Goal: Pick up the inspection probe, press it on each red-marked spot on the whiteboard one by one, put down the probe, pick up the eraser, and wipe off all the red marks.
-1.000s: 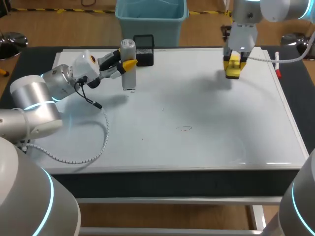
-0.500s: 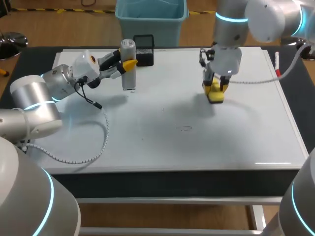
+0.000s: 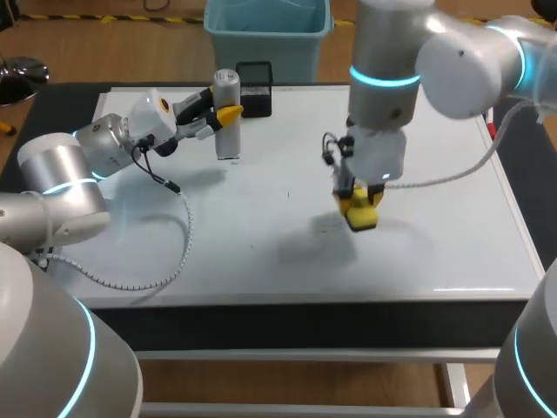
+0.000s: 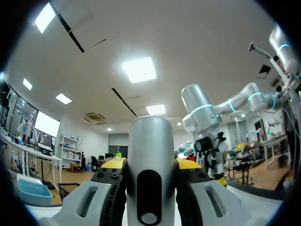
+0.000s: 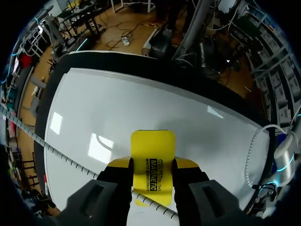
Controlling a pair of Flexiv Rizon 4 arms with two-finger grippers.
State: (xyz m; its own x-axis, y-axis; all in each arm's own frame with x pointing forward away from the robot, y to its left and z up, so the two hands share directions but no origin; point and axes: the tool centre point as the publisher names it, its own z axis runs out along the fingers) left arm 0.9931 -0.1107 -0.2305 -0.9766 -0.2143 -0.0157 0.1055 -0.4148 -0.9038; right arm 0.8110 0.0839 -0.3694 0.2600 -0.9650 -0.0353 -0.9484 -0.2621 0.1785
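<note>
Clenching the likely light, stiff eraser (image 5: pixel 152 146) mid-body between its jaws, the right gripper (image 3: pixel 359 211) holds firm; the left gripper (image 4: pixel 150 165) clasps the smooth probe (image 4: pixel 150 141).

Head camera sat high at the rear, looking down over the whole whiteboard (image 3: pixel 261 261). Left wrist camera looked level along the probe (image 4: pixel 150 160), close, sharing the left arm with it. Right wrist camera stared down, near the same whiteboard.

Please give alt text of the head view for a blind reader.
The right gripper holds a yellow eraser above the middle of the whiteboard, next to a faint mark. The left gripper holds the grey probe upright near the far left corner.
</note>
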